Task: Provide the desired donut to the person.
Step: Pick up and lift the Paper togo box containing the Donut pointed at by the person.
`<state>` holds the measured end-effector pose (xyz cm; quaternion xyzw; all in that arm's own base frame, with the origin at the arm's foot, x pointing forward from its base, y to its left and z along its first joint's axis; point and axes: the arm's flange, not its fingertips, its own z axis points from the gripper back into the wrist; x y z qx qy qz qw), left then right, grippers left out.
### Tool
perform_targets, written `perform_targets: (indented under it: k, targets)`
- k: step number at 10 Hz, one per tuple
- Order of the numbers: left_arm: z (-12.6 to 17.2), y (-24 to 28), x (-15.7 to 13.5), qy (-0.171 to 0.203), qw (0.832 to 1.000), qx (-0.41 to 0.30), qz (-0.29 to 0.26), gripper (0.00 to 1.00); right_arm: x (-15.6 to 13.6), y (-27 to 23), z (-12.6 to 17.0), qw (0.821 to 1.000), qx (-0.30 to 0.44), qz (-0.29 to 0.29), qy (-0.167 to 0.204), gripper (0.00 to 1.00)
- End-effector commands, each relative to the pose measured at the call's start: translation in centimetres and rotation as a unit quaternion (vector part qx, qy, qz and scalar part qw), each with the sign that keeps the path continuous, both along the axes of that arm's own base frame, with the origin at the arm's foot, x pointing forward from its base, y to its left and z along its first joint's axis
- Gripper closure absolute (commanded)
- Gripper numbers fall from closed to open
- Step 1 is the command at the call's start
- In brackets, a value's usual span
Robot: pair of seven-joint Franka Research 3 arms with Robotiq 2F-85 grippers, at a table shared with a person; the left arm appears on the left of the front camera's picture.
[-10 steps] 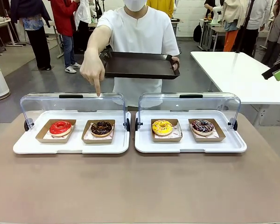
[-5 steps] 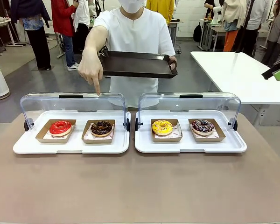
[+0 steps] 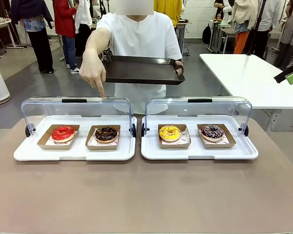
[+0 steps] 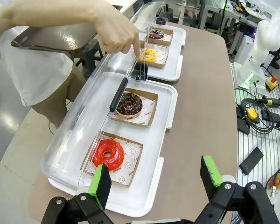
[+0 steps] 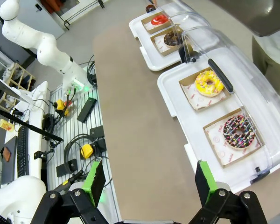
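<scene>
The chocolate donut (image 3: 106, 133) lies in the left white case (image 3: 73, 155), at that case's right end, near the worktop's (image 3: 136, 195) far edge. The person's hand (image 3: 93, 73) points a finger down just above it, over the clear lid (image 3: 49, 107). The left gripper (image 4: 156, 175) and the right gripper (image 5: 148, 181) both stand with fingers apart, holding nothing
</scene>
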<state>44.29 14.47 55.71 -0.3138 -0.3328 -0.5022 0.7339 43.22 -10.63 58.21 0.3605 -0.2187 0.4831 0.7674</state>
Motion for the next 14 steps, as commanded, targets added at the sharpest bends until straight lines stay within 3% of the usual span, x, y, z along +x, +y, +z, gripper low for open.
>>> perform_targets:
  k: [1, 6, 10, 12, 14]
  targets:
    - [0.1, 0.1, 0.1, -0.004, 1.0, -0.003, 0.004, 0.0, 0.1, 0.1, 0.2, 1.0, -0.001, -0.002, 0.002, 0.0]
    - [0.0, 0.0, 0.0, 0.0, 1.0, 0.0, 0.0, 0.0, 0.1, 0.1, 0.2, 1.0, -0.001, -0.002, 0.002, 0.0]
    - [0.7, -2.7, 0.8, 0.022, 0.996, 0.078, -0.028, 0.0, 0.1, 0.1, 0.2, 1.0, -0.001, -0.002, 0.002, 0.0]
    - [1.6, -6.6, 0.8, 0.017, 0.984, 0.16, -0.08, 0.0, 0.1, 0.1, 0.2, 1.0, -0.001, -0.002, 0.002, 0.0]
    - [1.2, -11.8, 0.6, -0.008, 0.954, 0.269, -0.127, 0.0, 0.1, 0.1, 0.2, 1.0, -0.001, -0.002, 0.002, 0.0]
